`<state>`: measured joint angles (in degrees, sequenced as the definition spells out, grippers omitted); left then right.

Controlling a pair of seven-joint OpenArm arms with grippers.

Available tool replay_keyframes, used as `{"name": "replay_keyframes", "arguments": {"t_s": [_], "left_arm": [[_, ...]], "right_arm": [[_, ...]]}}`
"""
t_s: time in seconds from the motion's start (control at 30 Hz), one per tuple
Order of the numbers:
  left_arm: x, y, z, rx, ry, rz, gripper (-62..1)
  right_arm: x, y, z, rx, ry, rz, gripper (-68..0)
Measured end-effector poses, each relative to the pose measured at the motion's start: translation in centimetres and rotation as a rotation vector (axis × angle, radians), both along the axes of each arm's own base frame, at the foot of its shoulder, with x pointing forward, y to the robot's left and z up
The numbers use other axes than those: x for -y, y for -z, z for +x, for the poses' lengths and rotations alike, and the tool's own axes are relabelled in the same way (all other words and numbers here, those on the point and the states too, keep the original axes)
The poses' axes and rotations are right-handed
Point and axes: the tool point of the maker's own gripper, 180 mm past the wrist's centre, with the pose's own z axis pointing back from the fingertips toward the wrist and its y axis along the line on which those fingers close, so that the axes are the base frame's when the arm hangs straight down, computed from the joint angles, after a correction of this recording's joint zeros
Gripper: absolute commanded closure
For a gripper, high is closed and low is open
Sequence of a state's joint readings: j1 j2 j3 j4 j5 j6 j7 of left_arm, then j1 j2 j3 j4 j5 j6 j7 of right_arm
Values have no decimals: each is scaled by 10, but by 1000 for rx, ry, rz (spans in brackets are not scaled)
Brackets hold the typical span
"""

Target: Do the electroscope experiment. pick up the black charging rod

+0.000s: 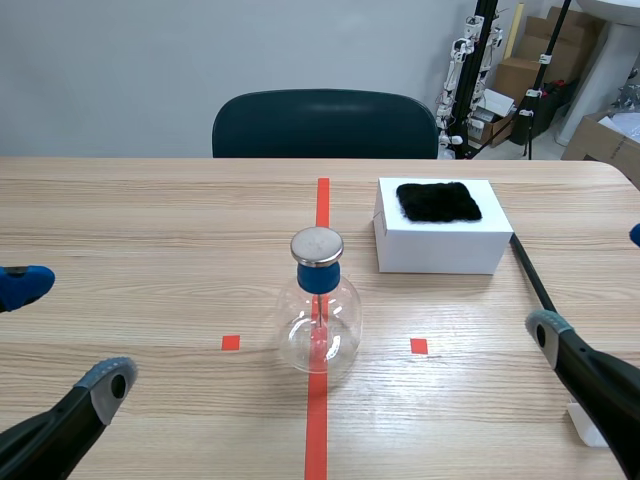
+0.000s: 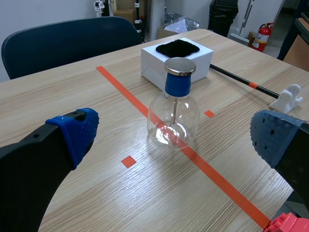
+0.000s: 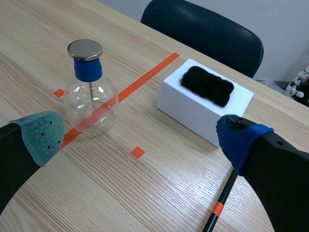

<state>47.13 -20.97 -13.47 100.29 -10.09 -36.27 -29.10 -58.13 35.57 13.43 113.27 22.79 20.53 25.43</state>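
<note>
One glass flask (image 1: 318,325) with a blue stopper holds a thin metal stem. One white box (image 1: 440,250), right of the flask, carries one black fur pad (image 1: 438,201). Left gripper (image 1: 65,335) and right gripper (image 1: 590,283) flank the flask, fingers spread wide and empty. One black charging rod (image 1: 532,272) lies untouched, farther right of the flask.

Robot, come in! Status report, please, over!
Left jaws open, right jaws open, both empty. Rod on table, untouched. Box beside its far end.
</note>
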Motion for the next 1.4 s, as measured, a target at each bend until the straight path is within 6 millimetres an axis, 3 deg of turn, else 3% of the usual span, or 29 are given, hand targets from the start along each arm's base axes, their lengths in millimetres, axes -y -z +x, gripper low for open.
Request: {"name": "replay_keyframes", "arguments": {"t_s": [1.03,1.23,1.4], "left_arm": [[0,0,0,2,0,-1,-623],[-8,-10,7,69,-19,-51,-623],[-35,4,20,93,-43,-41,-623]], "right_arm": [[1,-4,2,22,8,6,-657],[10,24,2,-71,18,-149,-657],[28,42,18,-162,85,-274,-657]]}}
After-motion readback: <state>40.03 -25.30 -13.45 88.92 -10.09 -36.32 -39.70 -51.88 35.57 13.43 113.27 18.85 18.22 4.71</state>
